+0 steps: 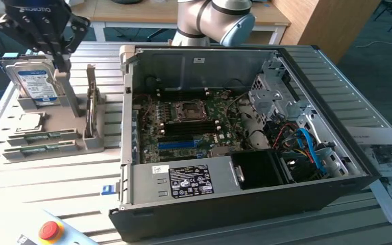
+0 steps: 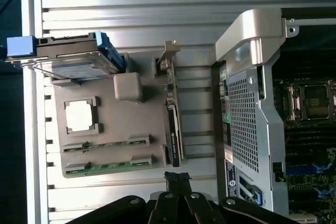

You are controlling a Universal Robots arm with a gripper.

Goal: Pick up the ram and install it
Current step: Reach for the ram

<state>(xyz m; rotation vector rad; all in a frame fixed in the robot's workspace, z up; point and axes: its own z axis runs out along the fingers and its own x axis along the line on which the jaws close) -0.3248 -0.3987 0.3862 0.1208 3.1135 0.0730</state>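
Two green ram sticks are lying flat, side by side, in slots of the grey holder [image 1: 73, 128] [image 2: 142, 121] on the slatted table [image 1: 46, 178] [image 2: 131, 3]: the inner stick [image 1: 41, 136] [image 2: 107, 142] is sitting just beside the processor [image 1: 30, 122] [image 2: 81, 115], and the outer stick [image 1: 39, 149] [image 2: 107, 165] is sitting at the holder's edge. Both are looking alike to me, so I cannot tell which one is meant for the job. Neither is being touched.

The gripper [image 1: 61, 64] [image 2: 177, 178] is hanging well above the holder with its fingers pressed together and nothing between them. In the exterior view its fingertips are showing at the top of a grey post, just right of the blue-labelled drive [image 1: 38, 84] [image 2: 73, 59], which is standing upright in the holder. A card [image 1: 91, 99] [image 2: 173, 119] is standing on edge just beside it, between the drive and the open case [image 1: 250, 204] [image 2: 247, 103]. The case is lying on its side at the exterior view's right of the holder, its motherboard [image 1: 189, 122] [image 2: 310, 103] facing up.
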